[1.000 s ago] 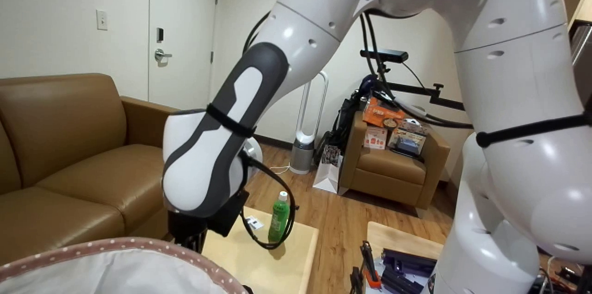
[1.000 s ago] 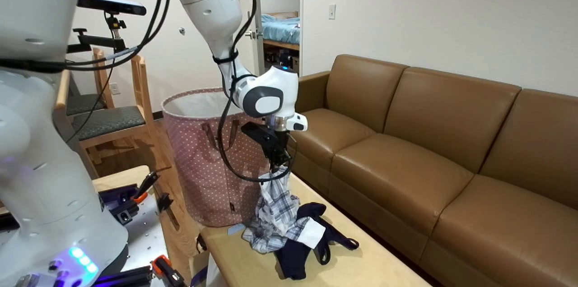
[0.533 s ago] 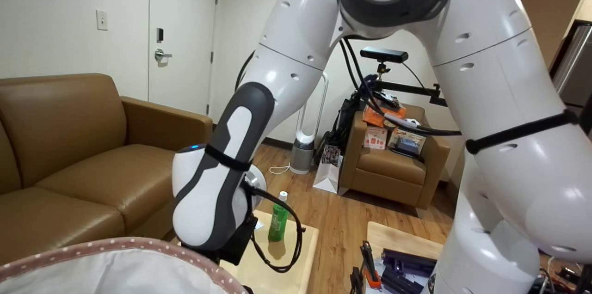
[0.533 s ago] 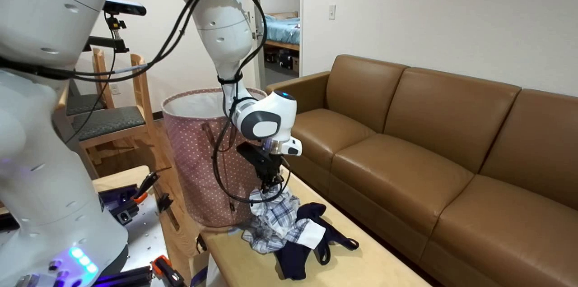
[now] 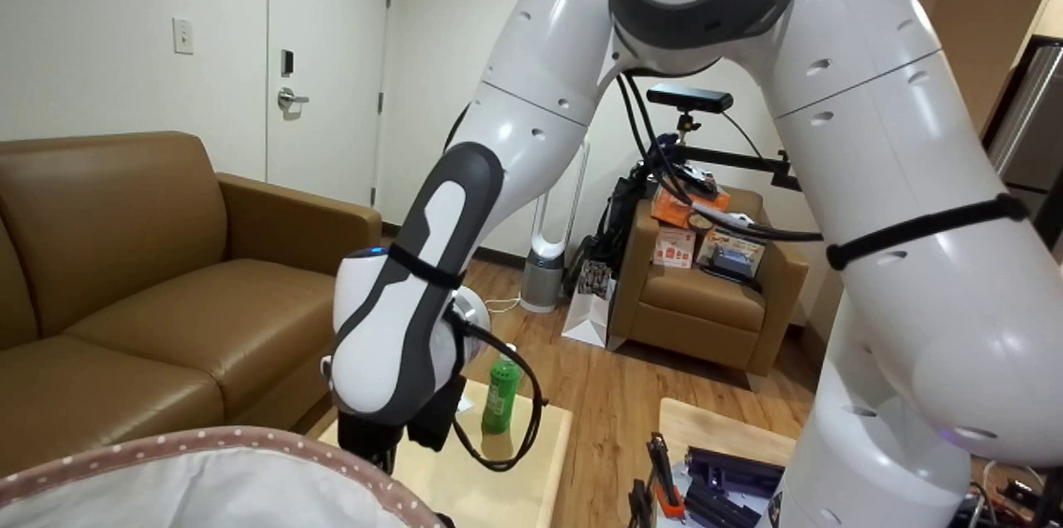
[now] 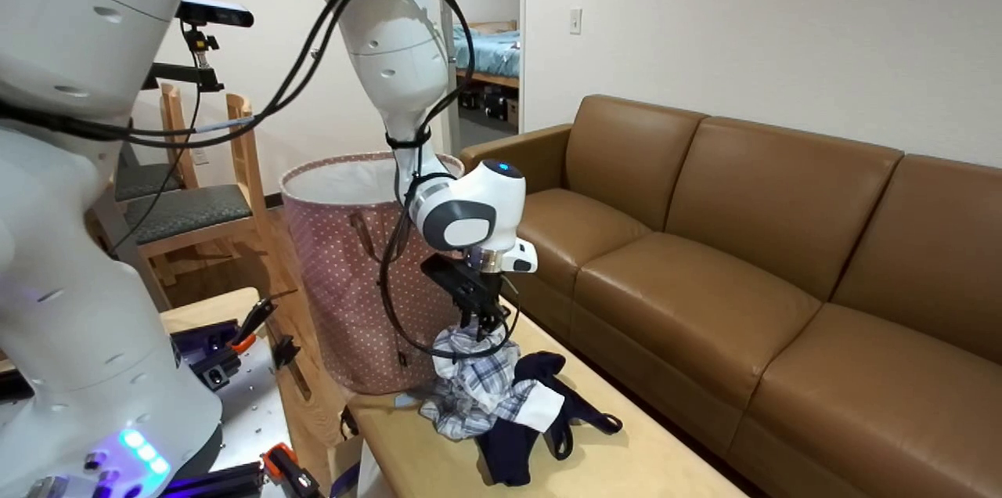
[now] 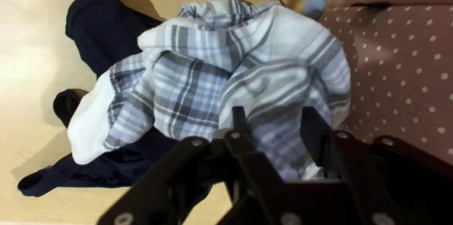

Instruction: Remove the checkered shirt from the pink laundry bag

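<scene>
The shirt (image 7: 191, 90) is out of the bag (image 6: 337, 286), lying in a rumpled heap on the desk (image 6: 610, 467) right beside it; whether the two touch, I can't tell. It's checked in white, grey and soft blue, with dark lines crossing in places and a plain white patch at one end, the cloth bunched into loose, rounded folds. Part of it lies over a navy garment (image 7: 106, 27), plain and dark, whose looped ends poke out past the white patch. The bag is a tall pink drum of fabric scattered with white dots, standing upright, its round mouth open and pale inside. Under the clothes the desk is light, smooth wood, and a brown sofa (image 6: 665, 286), shiny like leather, runs alongside. At the end of the arm (image 6: 395, 52), the black, angular fingers (image 7: 316, 136) point down at the shirt; they stand well apart, checked cloth showing in the gap, none of it pinched that I can see. Whether their tips brush the folds, I can't make out.
</scene>
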Robot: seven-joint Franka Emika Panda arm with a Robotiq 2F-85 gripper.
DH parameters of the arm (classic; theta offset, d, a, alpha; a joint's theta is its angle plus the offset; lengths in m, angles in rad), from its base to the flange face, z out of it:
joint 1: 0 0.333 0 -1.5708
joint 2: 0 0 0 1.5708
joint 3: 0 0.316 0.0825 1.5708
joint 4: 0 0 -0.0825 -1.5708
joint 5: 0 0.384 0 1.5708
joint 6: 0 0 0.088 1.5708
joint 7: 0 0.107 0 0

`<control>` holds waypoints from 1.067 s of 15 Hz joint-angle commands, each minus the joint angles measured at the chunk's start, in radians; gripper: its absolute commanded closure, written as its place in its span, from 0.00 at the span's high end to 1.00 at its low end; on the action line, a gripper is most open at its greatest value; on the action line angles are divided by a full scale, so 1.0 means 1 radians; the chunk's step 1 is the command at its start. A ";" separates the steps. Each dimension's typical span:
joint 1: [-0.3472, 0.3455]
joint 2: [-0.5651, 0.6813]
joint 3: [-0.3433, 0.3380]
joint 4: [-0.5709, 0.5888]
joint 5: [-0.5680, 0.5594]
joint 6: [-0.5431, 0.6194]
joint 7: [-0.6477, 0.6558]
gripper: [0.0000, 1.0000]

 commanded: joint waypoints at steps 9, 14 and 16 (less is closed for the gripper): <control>0.045 -0.477 -0.022 -0.001 -0.009 -0.541 -0.105 1.00; 0.121 -0.610 -0.048 -0.032 -0.031 -0.519 -0.054 1.00; 0.146 -0.650 -0.050 -0.058 -0.002 -0.457 -0.005 1.00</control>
